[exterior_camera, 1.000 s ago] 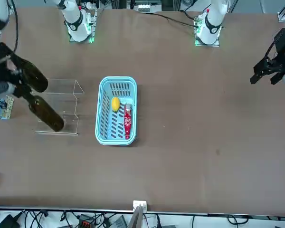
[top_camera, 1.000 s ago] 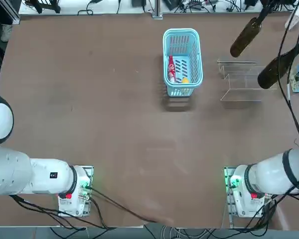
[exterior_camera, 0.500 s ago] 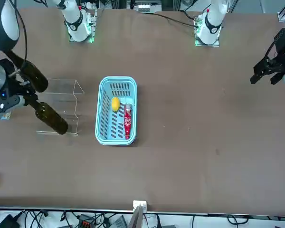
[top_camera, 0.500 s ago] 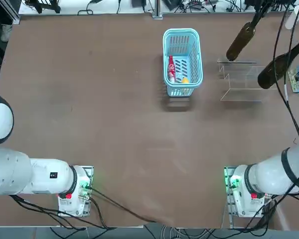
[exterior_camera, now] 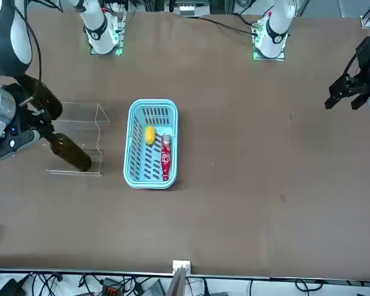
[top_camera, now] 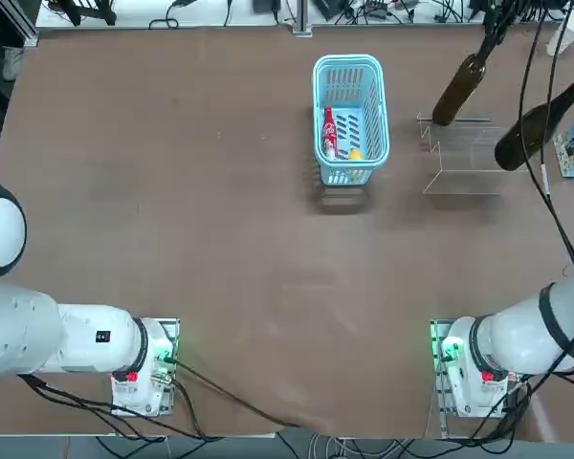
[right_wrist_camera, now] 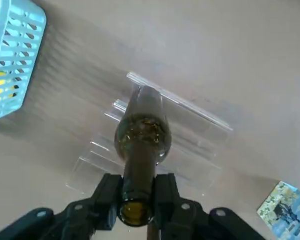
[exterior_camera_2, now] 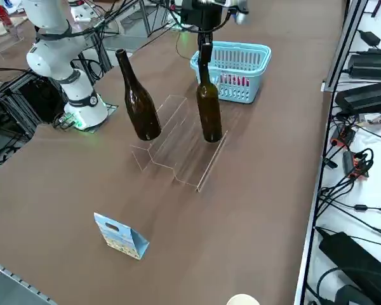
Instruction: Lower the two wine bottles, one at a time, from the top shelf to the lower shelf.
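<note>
— what's nearest the arm's base?
— the other bottle (exterior_camera_2: 138, 101), standing upright on the top shelf (exterior_camera_2: 153, 124) of the clear stand, with a small printed card (exterior_camera_2: 120, 236) on the table beside the stand.
— and the right gripper (right_wrist_camera: 138, 202)?
— clenched on the neck of a wine bottle (exterior_camera_2: 208, 101), held upright over the lower shelf (exterior_camera_2: 200, 162).
— anything beyond?
— a blue basket (top_camera: 350, 117) near the stand, holding a red bottle (top_camera: 329, 132) and something yellow (exterior_camera: 149, 134).

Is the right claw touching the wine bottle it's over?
Touching. Right wrist view shows the right claw with both fingers clamped against the wine bottle neck.
</note>
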Robot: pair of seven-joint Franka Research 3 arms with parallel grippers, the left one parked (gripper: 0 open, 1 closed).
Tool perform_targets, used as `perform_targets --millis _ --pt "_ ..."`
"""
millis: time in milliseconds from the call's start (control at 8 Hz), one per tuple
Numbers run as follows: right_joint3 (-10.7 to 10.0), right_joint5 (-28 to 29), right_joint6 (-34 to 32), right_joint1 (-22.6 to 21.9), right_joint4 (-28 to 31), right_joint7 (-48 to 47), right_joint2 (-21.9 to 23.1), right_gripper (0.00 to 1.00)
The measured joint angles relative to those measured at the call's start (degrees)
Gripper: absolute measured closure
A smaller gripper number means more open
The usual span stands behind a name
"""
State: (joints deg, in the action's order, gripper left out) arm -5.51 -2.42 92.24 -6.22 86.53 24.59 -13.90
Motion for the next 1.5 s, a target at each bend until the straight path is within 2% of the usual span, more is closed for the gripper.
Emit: perform_targets --millis 375,625,1000,1125,1500 --pt "0.0 -0.55 0.58 -0.02 0.9 0.01 -0.46 0.62" --pt "0.0 -0.65 0.58 -0.03 0.94 0.0 -0.47 0.58" --pt "0.04 -0.69 0.76 -0.07 0.63 0.01 -0.12 0.08" --pt "0.07 -0.7 0.8 -0.11 -0.01 0.01 0.41 0.0" --pt "0.0 -0.98 -0.93 -0.1 -1.51 0.01 5.07 0.0"
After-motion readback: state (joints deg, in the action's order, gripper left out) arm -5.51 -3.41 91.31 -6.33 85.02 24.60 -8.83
